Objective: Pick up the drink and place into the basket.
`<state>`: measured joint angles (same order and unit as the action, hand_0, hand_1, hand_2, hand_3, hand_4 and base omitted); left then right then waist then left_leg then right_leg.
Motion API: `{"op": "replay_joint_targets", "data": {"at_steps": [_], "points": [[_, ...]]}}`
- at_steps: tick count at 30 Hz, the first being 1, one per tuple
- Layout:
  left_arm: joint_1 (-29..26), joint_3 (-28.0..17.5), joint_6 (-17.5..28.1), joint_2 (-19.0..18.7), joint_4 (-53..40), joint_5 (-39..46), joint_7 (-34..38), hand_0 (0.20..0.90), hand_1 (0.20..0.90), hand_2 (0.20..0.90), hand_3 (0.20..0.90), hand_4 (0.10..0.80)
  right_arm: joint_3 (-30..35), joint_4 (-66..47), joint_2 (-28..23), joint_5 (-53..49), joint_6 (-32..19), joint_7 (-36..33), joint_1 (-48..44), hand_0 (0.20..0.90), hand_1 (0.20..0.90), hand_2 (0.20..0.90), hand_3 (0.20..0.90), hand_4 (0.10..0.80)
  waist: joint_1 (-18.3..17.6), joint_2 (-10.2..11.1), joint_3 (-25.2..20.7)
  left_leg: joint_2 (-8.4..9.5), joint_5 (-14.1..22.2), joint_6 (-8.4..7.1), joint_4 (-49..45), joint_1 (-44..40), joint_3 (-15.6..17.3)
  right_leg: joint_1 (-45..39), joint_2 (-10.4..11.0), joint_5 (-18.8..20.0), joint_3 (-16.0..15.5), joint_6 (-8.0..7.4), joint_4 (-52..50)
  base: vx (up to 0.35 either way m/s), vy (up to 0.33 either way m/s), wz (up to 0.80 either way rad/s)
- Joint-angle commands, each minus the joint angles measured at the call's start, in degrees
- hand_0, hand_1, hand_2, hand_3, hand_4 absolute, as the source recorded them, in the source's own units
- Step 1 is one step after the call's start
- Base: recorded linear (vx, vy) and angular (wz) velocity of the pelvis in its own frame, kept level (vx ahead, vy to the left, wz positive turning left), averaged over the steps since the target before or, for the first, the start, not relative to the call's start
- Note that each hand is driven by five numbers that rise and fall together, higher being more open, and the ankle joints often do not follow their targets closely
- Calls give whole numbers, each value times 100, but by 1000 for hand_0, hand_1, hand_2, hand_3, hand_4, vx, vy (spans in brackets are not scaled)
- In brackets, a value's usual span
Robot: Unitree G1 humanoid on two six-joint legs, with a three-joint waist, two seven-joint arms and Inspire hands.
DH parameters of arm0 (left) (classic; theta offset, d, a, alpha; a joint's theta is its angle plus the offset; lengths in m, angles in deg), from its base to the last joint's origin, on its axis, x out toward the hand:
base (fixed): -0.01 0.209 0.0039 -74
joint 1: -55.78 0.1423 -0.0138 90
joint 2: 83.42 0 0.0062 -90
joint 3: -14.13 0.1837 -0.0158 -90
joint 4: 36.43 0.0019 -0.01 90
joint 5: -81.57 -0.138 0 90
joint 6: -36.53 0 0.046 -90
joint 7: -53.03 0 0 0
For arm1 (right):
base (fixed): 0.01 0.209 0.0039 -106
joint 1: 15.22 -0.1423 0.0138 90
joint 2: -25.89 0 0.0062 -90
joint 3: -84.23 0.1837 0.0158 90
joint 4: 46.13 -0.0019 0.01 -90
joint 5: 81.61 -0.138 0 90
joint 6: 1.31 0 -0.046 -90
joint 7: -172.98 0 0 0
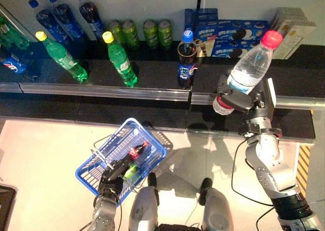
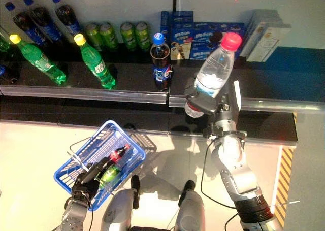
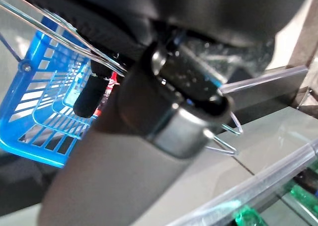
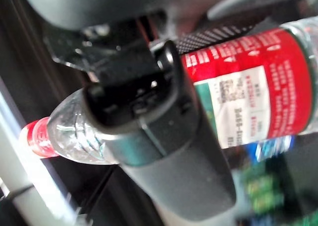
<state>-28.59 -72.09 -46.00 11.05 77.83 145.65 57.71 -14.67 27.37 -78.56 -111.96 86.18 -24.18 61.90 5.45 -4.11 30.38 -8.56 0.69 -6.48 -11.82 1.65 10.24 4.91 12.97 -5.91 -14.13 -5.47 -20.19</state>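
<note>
My right hand (image 1: 238,100) is shut on a clear water bottle (image 1: 250,68) with a red cap and red label. It holds the bottle tilted in the air in front of the dark shelf (image 1: 152,76). The bottle also shows in the right wrist view (image 4: 248,97), with my thumb across it. My left hand (image 1: 114,172) is shut on the wire handles of the blue basket (image 1: 101,157), which hangs low at the left above the floor. A dark cola bottle (image 1: 138,151) and a green drink (image 1: 131,171) lie in the basket. The basket also shows in the left wrist view (image 3: 35,116).
On the shelf stand green bottles (image 1: 119,58), dark blue-capped bottles (image 1: 61,18), green cans (image 1: 144,33), a cola bottle (image 1: 186,58) and blue cookie boxes (image 1: 231,35). The shelf's metal front rail (image 1: 101,91) runs across. Pale floor lies below.
</note>
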Motion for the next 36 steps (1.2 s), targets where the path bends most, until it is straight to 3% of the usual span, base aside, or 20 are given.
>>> {"op": "replay_joint_targets", "data": {"at_steps": [1, 14, 20, 25, 36], "points": [[133, -356, 753, -593, -1815, -445, -547, 300, 300, 300, 200, 100, -203, -1052, 100, -223, -514, 626, -661, 300, 300, 300, 200, 100, 87, 243, -1312, 206, -356, 86, -584, 320, -18, -835, -286, -44, -304, 350, 612, 9, 12, 13], [104, 191, 342, -909, -3621, -191, -905, 300, 300, 300, 200, 100, -1767, -696, 551, -52, -11, 134, -1061, 300, 300, 300, 200, 100, 717, 237, -1347, 418, -417, 89, -268, 307, -501, -1166, -256, 63, -798, 299, 930, -8, 7, 22], [-18, 402, 95, -1091, -4214, 13, -1439, 300, 300, 300, 200, 100, -2180, -366, 725, 292, 98, -342, -1397, 300, 300, 300, 200, 100, 987, 231, -1306, 554, -382, 104, -296, 394, -755, -1225, -225, 101, -1007, 273, 966, -15, -7, 21], [-270, 675, -37, -1267, -4828, 197, -2338, 300, 300, 300, 200, 100, -2539, 53, 986, 444, 248, -709, -1622, 300, 300, 300, 200, 100, 1214, 217, -1297, 692, -313, 128, -310, 457, -976, -1319, -168, 158, -1174, 219, 1050, 8, 11, 22], [-684, 1044, -561, -1178, -5365, 501, -3300, 300, 300, 300, 200, 100, -3044, 939, 1666, 425, 382, -1103, -1736, 300, 300, 300, 200, 100, 1467, 239, -1403, 875, -247, 144, -315, 546, -1238, -1427, -97, 237, -1340, 122, 1177, 29, 22, 16]]}}
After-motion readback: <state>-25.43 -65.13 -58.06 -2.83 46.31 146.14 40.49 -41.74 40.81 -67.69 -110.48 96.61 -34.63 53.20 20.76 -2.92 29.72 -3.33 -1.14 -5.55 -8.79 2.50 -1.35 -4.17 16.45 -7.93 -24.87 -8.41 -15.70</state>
